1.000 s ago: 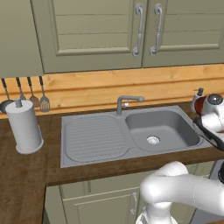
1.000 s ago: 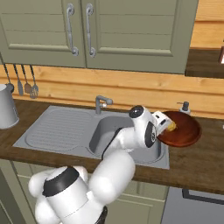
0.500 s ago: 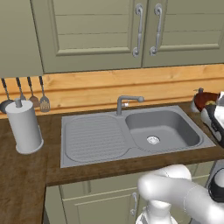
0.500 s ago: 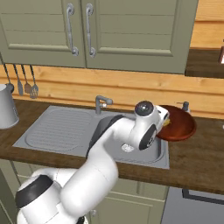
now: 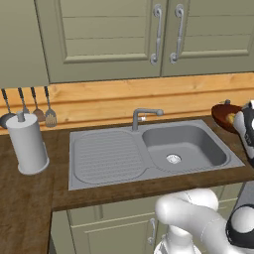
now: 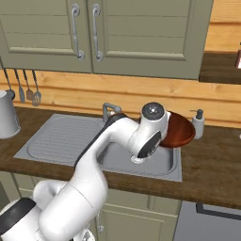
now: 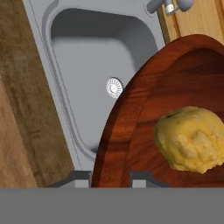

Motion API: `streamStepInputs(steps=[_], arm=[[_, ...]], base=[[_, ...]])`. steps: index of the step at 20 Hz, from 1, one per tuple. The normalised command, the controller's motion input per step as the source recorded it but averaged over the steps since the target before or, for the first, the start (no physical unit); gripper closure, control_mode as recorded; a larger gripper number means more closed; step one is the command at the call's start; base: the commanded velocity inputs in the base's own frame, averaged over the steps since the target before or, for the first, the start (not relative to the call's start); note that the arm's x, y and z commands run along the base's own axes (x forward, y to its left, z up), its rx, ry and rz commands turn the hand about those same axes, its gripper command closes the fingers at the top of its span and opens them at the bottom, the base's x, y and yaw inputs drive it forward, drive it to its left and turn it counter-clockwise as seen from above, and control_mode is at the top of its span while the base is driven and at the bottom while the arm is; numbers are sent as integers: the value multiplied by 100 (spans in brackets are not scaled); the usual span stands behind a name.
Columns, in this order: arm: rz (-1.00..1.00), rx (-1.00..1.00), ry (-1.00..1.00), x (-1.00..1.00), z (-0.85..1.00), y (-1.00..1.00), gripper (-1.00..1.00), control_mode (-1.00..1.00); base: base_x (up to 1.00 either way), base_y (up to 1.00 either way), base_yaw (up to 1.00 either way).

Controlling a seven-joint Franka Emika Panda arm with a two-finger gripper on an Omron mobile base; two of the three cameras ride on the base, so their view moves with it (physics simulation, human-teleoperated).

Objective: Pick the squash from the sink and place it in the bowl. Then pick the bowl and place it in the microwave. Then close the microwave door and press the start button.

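My gripper [image 7: 111, 180] is shut on the near rim of the dark reddish-brown bowl [image 7: 131, 131], holding it tilted in the air over the right end of the sink [image 7: 87, 57]. The lumpy yellow squash [image 7: 190, 138] lies inside the bowl. In the right base view the bowl [image 6: 180, 132] hangs just behind my white hand, above the right edge of the sink [image 6: 61, 136]. From the left base view the bowl [image 5: 224, 115] with the squash [image 5: 231, 118] shows at the far right, past the sink [image 5: 149, 173]. The microwave and its door are out of view.
A grey faucet [image 5: 144, 116] stands behind the basin. A paper towel roll [image 5: 27, 144] sits on the counter at the left, with utensils [image 5: 30, 106] hanging behind it. A soap dispenser [image 6: 197, 123] stands right of the bowl. Cabinet doors [image 5: 163, 34] hang overhead.
The arm has swung upward and the held bowl with the squash has risen and shifted slightly left, toward the sink. The grip has stayed the same.
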Motion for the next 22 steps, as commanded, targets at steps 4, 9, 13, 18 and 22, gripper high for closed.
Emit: streamStepInputs(steps=[4, 9, 13, 18, 22], arm=[[14, -1, -3, -39, 28, 70, 100, -100], [11, -9, -6, -35, 33, 84, 100, -100], [11, -11, 0, -34, 31, 82, 100, -100], [10, -8, 0, -36, 28, 62, 100, -100], [10, -5, 0, -34, 19, 50, 100, -100]], base=[[0, 0, 0], [0, 0, 0], [0, 0, 0], [0, 0, 0], [0, 0, 0]])
